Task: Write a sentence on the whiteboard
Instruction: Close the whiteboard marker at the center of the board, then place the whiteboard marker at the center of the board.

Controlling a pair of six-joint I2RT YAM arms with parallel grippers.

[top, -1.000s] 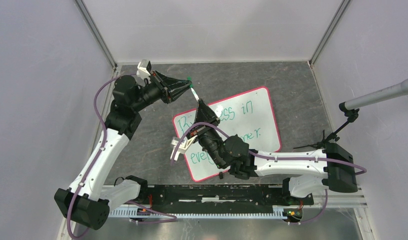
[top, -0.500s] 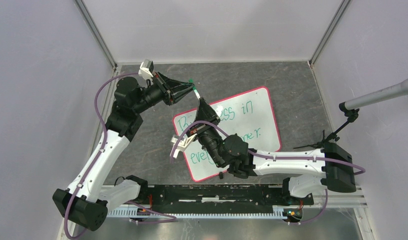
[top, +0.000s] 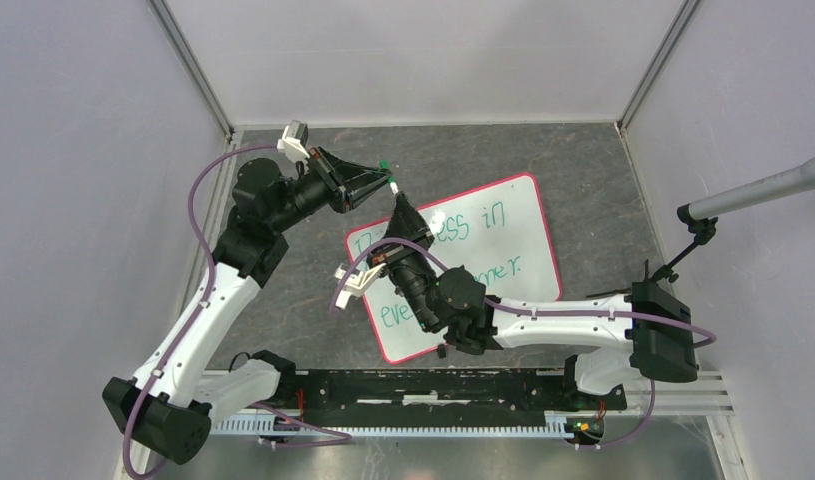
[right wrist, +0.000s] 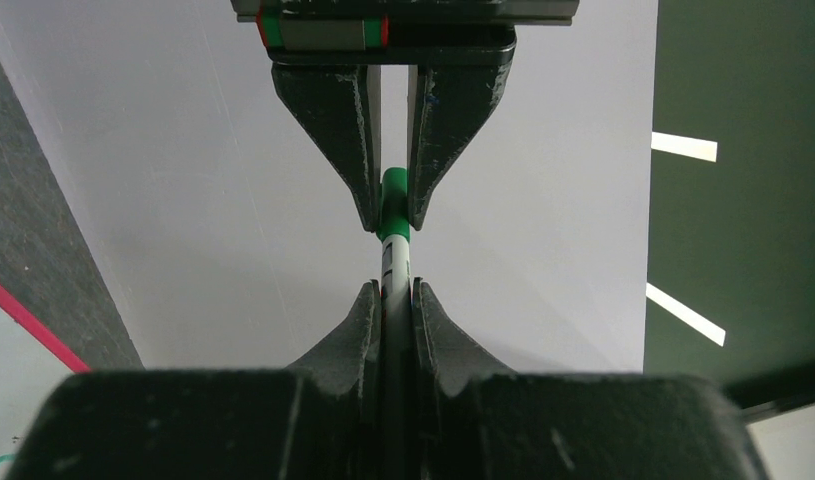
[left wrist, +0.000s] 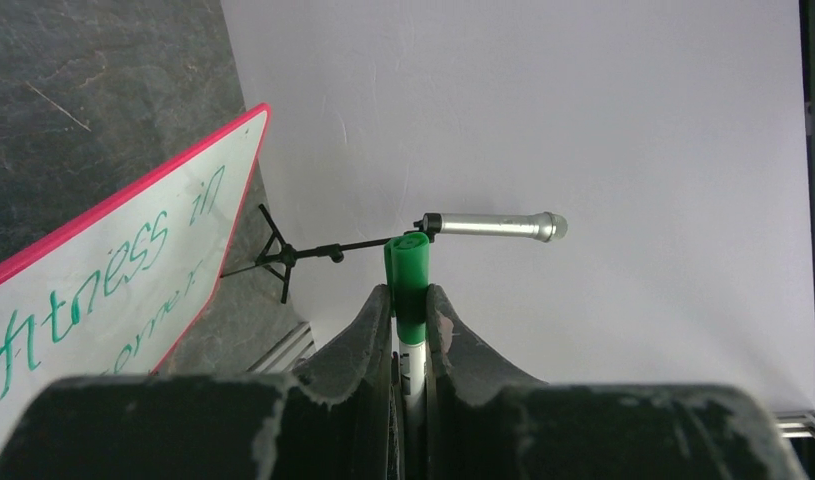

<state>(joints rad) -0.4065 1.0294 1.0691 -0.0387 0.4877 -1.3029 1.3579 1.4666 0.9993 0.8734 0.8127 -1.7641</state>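
The left gripper [right wrist: 393, 215] is clamped on the green cap [right wrist: 393, 195] of a slim white green-capped marker [left wrist: 410, 270]. The cap's end pokes out past the fingertips in the left wrist view. The right gripper [right wrist: 396, 290] is pinched tight on the white barrel of the same marker. The two sets of jaws face each other tip to tip, just apart, with a short stretch of barrel bare between them. From above, the left gripper [top: 381, 181] and right gripper [top: 396, 206] meet in the air over the far-left corner of the whiteboard.

The glossy white rectangular whiteboard with a thin red-pink rim [top: 528, 215] lies flat on the dark grey mottled tabletop [top: 303, 260]. It sits right of the tabletop's centre and is turned askew, with its near-left corner close to the near edge. The green handwritten sentence [top: 476, 224] runs in two lines across it. The right arm covers the middle, leaving "ess in", "ner." and "eve" readable from above. The left wrist view shows "ghtness in" [left wrist: 103, 270].

A silver microphone on a thin black stand [top: 773, 188] sits on the tabletop by its right edge.
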